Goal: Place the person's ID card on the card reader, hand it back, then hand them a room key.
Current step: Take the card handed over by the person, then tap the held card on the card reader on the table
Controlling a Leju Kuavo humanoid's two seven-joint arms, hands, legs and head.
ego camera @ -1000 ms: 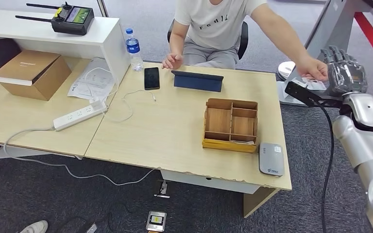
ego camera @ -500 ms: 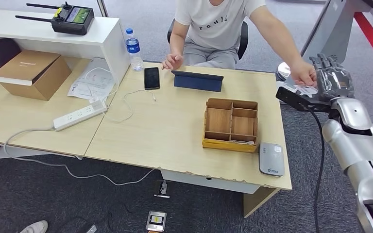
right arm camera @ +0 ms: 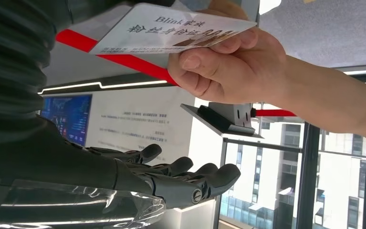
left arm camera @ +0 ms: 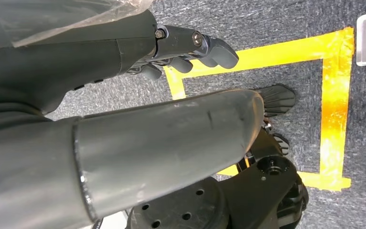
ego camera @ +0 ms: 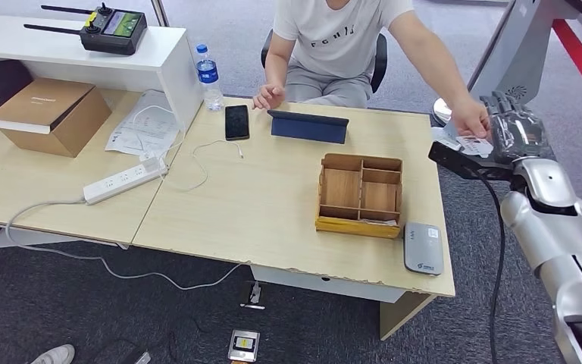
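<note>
White plastic, printed: the ID card (right arm camera: 171, 28) is pinched in the person's hand (right arm camera: 228, 67) off the table's far right corner, just beside my right hand (ego camera: 517, 135). My right hand's fingers (right arm camera: 190, 179) are extended and apart, with nothing between them; the card has not passed to me. I judge this the opening handover, with receipt not yet made.

My left hand (left arm camera: 186, 50) hangs low over grey carpet with yellow tape (left arm camera: 333, 95). Its fingers are curled in and appear to hold nothing.

On the wooden table (ego camera: 273, 205) the grey card reader (ego camera: 423, 249) lies at the near right corner, bare on top, just beside the wooden compartment box (ego camera: 361, 196). I cannot make out a room key in the box.

Outstanding, by my assessment: take the card, lay it on the reader, return it, then hand over a room key. No step is complete.
</note>
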